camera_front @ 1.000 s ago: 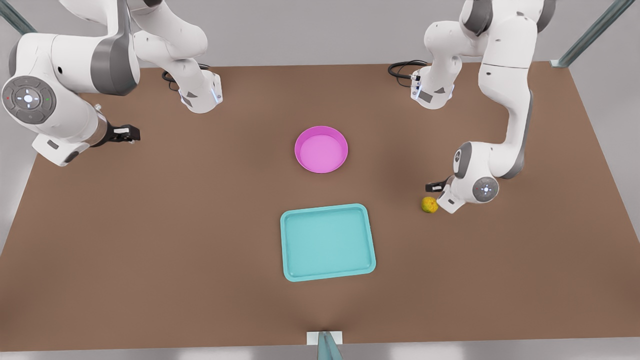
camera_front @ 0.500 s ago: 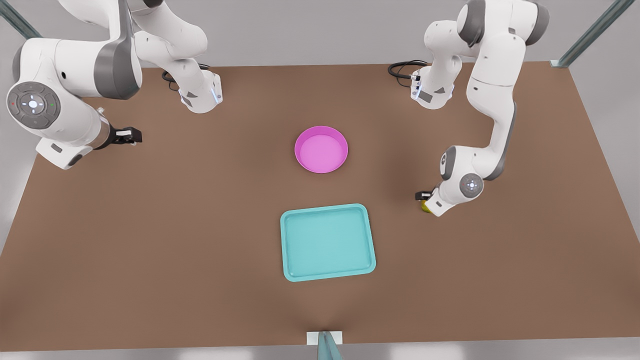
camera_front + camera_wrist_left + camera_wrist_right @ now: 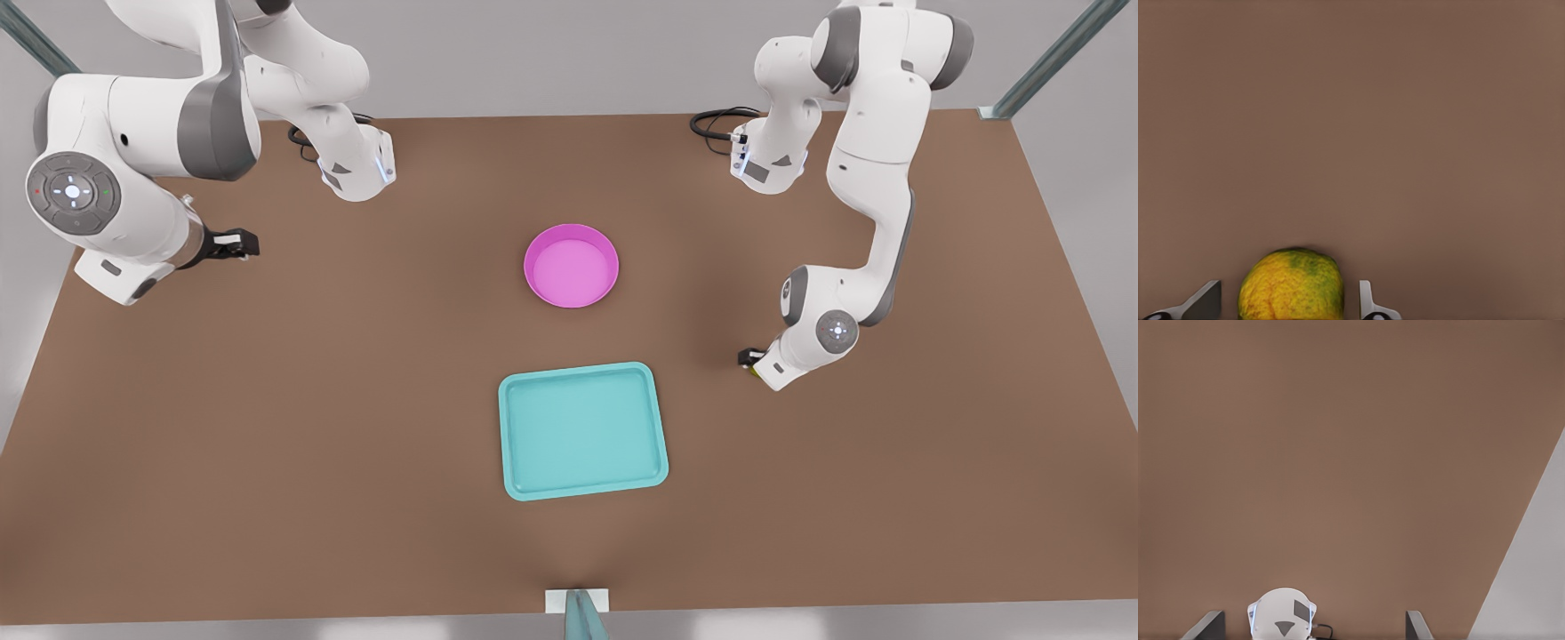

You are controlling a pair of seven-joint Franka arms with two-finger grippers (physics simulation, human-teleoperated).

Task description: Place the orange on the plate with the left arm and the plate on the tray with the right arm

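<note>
nothing is placed yet: the left end effector (image 3: 1290,303) stands wide around the orange (image 3: 1291,285) on the surface (image 3: 356,373); plate (image 3: 571,265) and tray (image 3: 582,431) sit apart, the right end effector (image 3: 233,244) waiting open.

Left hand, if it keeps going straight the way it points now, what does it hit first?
Most likely the orange, which sits between the open fingers of the left hand; right under it lies the brown table.

Glossy white arm (image 3: 876,191) shells, grey joint bands, round wrist caps with small lights, black cables (image 3: 717,120) coiled at both bases, dark fingertips (image 3: 233,241).
</note>
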